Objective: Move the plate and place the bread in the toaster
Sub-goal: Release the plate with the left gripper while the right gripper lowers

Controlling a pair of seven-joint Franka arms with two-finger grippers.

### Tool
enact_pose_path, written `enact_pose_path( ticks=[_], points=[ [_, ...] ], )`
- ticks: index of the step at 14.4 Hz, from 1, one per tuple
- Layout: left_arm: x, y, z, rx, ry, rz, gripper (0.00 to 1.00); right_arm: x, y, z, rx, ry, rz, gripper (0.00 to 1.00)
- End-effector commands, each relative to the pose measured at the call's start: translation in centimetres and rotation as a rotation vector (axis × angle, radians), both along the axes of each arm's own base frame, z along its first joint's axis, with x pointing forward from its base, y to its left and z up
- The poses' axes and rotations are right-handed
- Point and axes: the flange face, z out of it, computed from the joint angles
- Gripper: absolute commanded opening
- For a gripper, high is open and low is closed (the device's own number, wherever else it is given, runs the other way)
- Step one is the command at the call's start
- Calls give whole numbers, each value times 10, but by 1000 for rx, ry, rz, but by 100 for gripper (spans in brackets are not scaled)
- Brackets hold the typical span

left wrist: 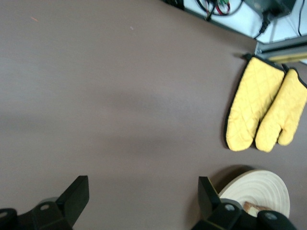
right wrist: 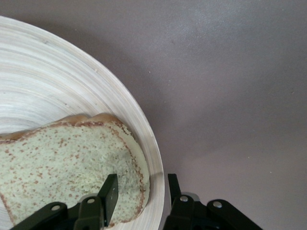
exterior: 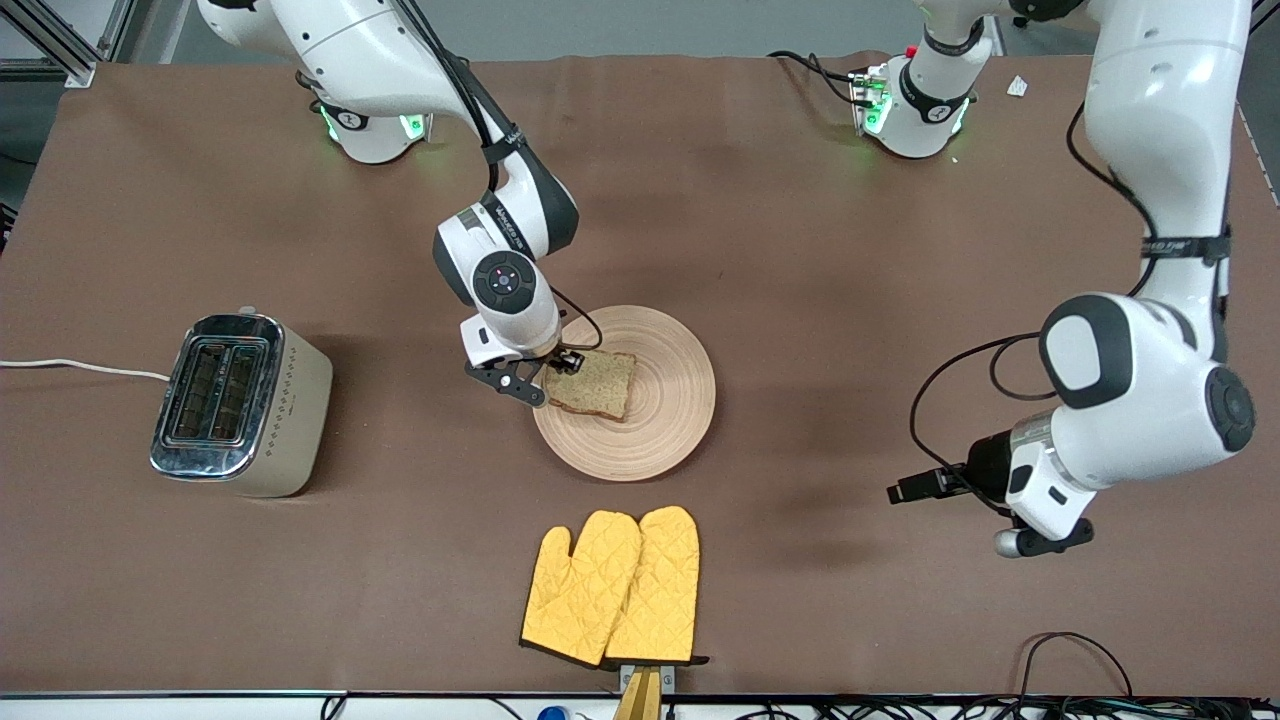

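The round wooden plate (exterior: 660,425) lies mid-table with the slice of bread (exterior: 597,385) on it, toward the right arm's end. My right gripper (exterior: 557,375) is down at that edge. It stands partly open (right wrist: 142,178), one fingertip (right wrist: 111,188) on the bread (right wrist: 67,158) and the other just outside the plate's rim (right wrist: 154,167). The toaster (exterior: 235,405) stands apart toward the right arm's end of the table, slots up and empty. My left gripper (exterior: 1040,542) waits wide open (left wrist: 143,181) over bare cloth toward the left arm's end, with the plate (left wrist: 261,184) off to one side.
Two yellow oven mitts (exterior: 615,600) (left wrist: 264,110) lie nearer to the front camera than the plate, close to the table's edge. The toaster's white cord (exterior: 80,368) runs off the right arm's end. Brown cloth covers the table (exterior: 820,260).
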Motion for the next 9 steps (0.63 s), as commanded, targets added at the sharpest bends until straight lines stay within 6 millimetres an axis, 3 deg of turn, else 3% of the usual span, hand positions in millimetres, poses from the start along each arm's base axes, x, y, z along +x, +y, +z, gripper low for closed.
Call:
enact_pose_path(
  ticks=[1, 6, 9],
  points=[
    [-21, -11, 41, 95, 33, 48, 100, 3, 5, -2, -9, -6, -2, 49],
    [-70, -22, 131, 336, 26, -17, 100, 6, 5, 0, -5, -11, -6, 38],
    [-87, -10, 153, 364, 76, -21, 100, 7, 5, -3, -4, -14, -8, 36]
  ],
)
